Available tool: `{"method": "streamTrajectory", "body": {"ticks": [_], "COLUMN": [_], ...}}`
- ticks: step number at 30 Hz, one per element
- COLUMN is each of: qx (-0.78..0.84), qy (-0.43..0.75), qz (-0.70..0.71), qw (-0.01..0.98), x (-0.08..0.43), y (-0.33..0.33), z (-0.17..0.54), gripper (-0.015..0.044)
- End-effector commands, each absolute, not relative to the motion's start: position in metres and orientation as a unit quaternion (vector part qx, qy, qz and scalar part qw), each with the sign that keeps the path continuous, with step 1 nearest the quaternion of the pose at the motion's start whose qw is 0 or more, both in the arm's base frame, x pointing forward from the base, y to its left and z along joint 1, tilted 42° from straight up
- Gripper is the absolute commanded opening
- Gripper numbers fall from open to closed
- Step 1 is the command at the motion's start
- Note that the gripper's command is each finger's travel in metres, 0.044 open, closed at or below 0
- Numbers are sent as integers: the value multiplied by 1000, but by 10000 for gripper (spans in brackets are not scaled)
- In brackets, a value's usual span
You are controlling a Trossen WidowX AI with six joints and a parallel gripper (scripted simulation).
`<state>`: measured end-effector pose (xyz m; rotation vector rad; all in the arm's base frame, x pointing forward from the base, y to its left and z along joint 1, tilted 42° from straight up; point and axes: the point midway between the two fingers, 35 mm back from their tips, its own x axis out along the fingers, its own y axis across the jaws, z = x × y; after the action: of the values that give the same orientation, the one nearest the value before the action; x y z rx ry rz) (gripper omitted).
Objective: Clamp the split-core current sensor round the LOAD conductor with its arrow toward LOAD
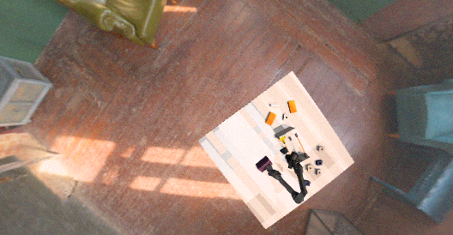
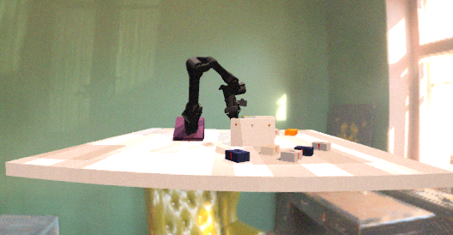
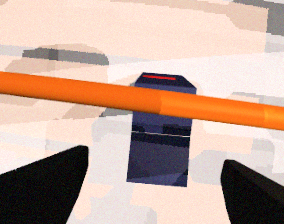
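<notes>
A dark navy sensor (image 3: 160, 160) shows in the wrist view with a red line at its upper end and a thin pale seam across it. An orange conductor (image 3: 63, 91) (image 1: 299, 143) crosses in front of its upper part. Whether the sensor is round the conductor or beneath it, and whether it is latched, I cannot tell. No arrow is readable. My gripper (image 3: 155, 162) (image 1: 293, 160) is open, one finger on each side of the sensor with gaps. In the exterior view its fingertips are hidden behind the white panel (image 2: 253, 134). A yellow marker (image 1: 282, 139) is at the rack's far end; its text is unreadable.
Navy blocks (image 1: 318, 162) (image 2: 237, 155) and pale blocks (image 1: 310, 167) (image 2: 290, 155) lie near the rack. Two orange blocks (image 1: 292, 106) (image 1: 270, 118) lie past its far end. Other conductors run beside the orange one. The purple arm base (image 1: 263, 164) (image 2: 189, 129) stands to the left.
</notes>
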<state>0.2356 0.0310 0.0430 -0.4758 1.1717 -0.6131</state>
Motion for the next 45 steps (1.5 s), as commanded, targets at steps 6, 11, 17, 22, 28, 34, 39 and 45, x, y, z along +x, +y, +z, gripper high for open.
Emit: {"method": "streamTrajectory", "body": {"ticks": [6,11,17,22,28,34,39,45], "qx": [-224,-225,-220,-220,-220,-225,-225,-225], "qy": [539,539,538,538,538,539,539,539], "qz": [-282,-283,-284,-284,-284,-283,-283,-283], "qw": [761,761,763,763,763,761,761,761], "x": [237,239,240,240,240,239,239,239], "y": [19,14,16,16,16,17,17,17], "z": [33,28,30,30,30,32,32,32], "gripper": [286,286,181,109,69,0,0,0]}}
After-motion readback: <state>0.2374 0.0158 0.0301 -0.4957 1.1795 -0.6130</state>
